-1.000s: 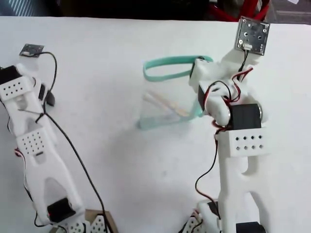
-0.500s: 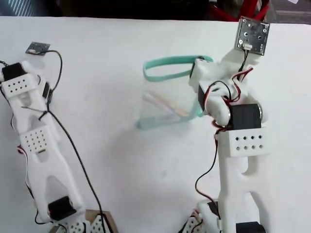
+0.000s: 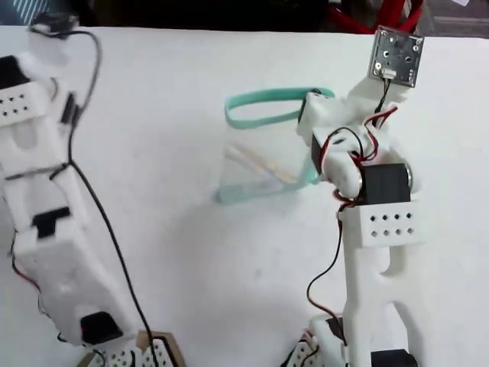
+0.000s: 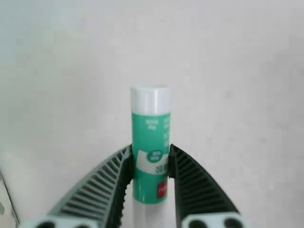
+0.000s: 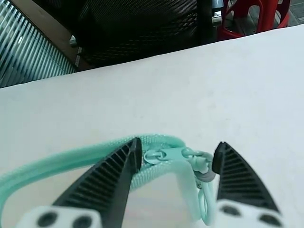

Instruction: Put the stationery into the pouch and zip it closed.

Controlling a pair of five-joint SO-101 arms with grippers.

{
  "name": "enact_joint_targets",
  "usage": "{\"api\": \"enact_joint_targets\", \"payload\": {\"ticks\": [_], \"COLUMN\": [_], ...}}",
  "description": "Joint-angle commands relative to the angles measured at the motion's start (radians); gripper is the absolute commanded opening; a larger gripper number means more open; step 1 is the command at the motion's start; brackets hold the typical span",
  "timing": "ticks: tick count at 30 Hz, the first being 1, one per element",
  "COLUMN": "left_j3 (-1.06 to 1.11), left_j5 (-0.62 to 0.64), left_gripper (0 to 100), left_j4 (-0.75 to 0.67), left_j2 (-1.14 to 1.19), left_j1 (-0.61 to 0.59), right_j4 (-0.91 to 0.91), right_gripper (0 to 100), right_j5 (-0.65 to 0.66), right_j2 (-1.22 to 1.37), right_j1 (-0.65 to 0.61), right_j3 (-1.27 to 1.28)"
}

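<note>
Pouch: the pouch [image 3: 256, 172] has clear walls and a mint-green zipper band. It lies on the white bench [image 3: 176, 252], and its mouth stands open in a loop on the side farthest from the arm bases.
Pouch contents: a pale slender item [image 3: 263, 164] lies slantwise inside, seen through the clear wall; what it is cannot be told.
Right gripper: the right gripper [image 5: 179, 145] sits at the pouch's zipper end. Its two black ribbed fingers are spread apart, one on each side of the zipper pull [image 5: 164, 155]. One fingertip is just beside the band; whether it touches cannot be told.
Right arm: the right arm [image 3: 374, 206] stands directly beside the pouch, with its wrist over the pouch's corner.
Left gripper: the left gripper [image 4: 150, 151] is clamped on the glue stick [image 4: 150, 142], with a finger pressed against each side of the green label.
Glue stick: green body with a white cap. The cap end sticks out past the fingertips above bare bench, well apart from the pouch.
Left arm: the left arm [image 3: 38, 191] is far out to the side of the pouch opposite the right arm.
Background: a dark mesh chair [image 5: 142, 28] stands beyond the bench edge behind the pouch.
</note>
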Motion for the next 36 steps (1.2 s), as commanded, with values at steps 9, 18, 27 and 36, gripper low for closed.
{"api": "enact_joint_targets", "payload": {"ticks": [9,18,27,36], "left_j3": [0.575,0.736,1.016,1.427], "left_j5": [0.293,0.672,0.71,0.603], "left_gripper": [2,2,2,2], "left_j4": [-0.397,-0.868,-1.142,-1.564], "left_j2": [-0.938,-1.006,-1.069,-1.182], "left_j1": [0.535,0.759,0.914,0.911], "right_j4": [-0.002,-0.041,-0.042,-0.042], "right_gripper": [23.7,23.7,23.7,23.7], "right_j5": [0.003,0.003,0.003,0.003], "right_j2": [0.004,0.004,0.004,0.004], "right_j1": [-0.015,-0.015,-0.015,-0.024], "right_j3": [0.054,0.084,0.084,0.084]}}
